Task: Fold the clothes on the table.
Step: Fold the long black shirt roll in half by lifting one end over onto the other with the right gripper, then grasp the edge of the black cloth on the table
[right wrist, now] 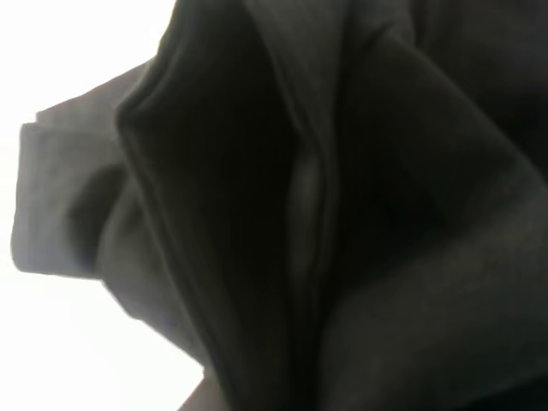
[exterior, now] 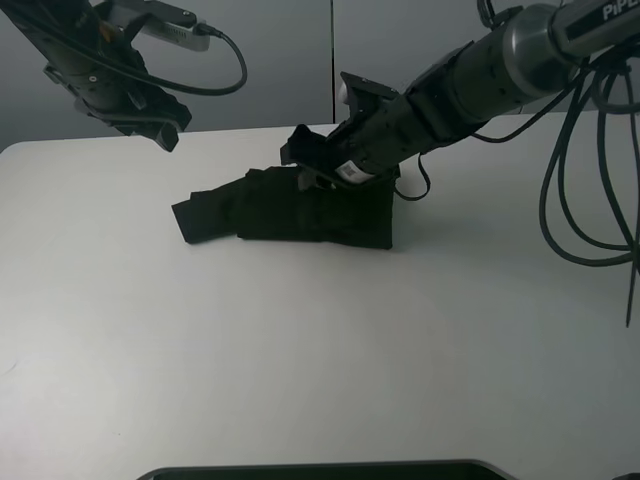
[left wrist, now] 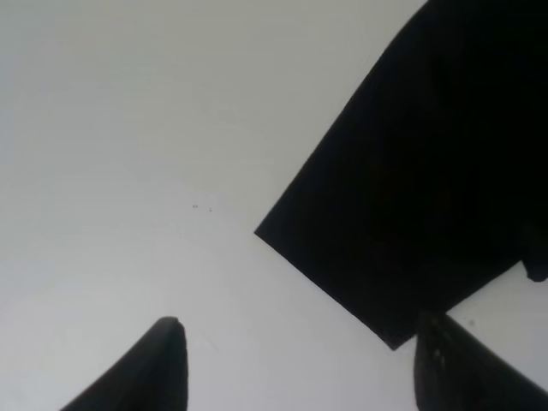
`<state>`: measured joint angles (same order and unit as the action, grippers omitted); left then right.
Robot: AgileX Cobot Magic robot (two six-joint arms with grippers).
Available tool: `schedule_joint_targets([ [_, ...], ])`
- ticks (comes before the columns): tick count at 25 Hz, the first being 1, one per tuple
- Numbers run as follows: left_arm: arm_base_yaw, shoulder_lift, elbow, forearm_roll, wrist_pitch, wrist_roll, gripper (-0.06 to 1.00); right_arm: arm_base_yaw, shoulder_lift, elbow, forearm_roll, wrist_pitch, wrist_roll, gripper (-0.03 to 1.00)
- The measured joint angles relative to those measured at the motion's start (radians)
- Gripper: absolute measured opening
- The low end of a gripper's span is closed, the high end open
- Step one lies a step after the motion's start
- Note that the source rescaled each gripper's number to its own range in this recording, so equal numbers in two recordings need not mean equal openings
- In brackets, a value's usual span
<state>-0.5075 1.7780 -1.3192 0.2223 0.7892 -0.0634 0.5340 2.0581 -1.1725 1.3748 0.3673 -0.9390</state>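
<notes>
A black garment (exterior: 300, 210) lies partly folded on the white table (exterior: 320, 340), behind the middle. My right gripper (exterior: 303, 160) reaches across to the garment's back edge and is opening at a raised fold of it. In the right wrist view, bunched black cloth (right wrist: 325, 214) fills the picture and hides the fingers. My left gripper (exterior: 165, 135) hangs open and empty, high above the table to the garment's back left. In the left wrist view its two fingertips (left wrist: 167, 360) stand wide apart over bare table, next to a corner of the garment (left wrist: 411, 188).
A dark rim (exterior: 320, 470) lies along the table's front edge. Cables (exterior: 590, 180) hang from the right arm at the right. Bare white table surrounds the garment on all sides.
</notes>
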Motion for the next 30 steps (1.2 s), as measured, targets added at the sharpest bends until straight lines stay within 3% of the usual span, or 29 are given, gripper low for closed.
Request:
schedule_joint_targets([
  [3,0.0,0.0,0.0,0.0,-0.002,0.0,0.76,0.0,0.0,0.0,0.226,0.099,-0.209,0.66],
  [5,0.0,0.0,0.0,-0.002,-0.002,0.0,0.76,0.0,0.0,0.0,0.319,0.184,-0.326,0.77],
  [9,0.0,0.0,0.0,-0.017,-0.004,0.0,0.76,0.004,0.0,-0.029,0.362,0.331,-0.435,0.78],
  [14,-0.001,-0.009,0.0,-0.089,-0.004,0.078,0.76,0.004,0.0,-0.036,0.356,0.328,-0.472,0.77],
  [17,-0.015,-0.02,0.0,-0.235,-0.015,0.218,0.76,0.004,0.0,-0.037,0.244,0.266,-0.463,0.77],
  [21,-0.058,-0.023,0.0,-0.431,-0.056,0.388,0.76,0.004,-0.007,-0.037,-0.019,0.131,-0.322,0.77],
  [23,-0.077,-0.023,0.0,-0.465,-0.096,0.417,0.75,0.004,-0.028,-0.037,-0.17,0.063,-0.213,0.77],
  [26,-0.101,-0.021,0.0,-0.483,-0.135,0.438,0.64,0.004,-0.086,-0.037,-0.379,-0.014,-0.04,0.77],
  [30,-0.113,0.015,0.0,-0.504,-0.148,0.459,0.54,0.002,-0.17,-0.037,-0.671,-0.049,0.212,0.77],
])
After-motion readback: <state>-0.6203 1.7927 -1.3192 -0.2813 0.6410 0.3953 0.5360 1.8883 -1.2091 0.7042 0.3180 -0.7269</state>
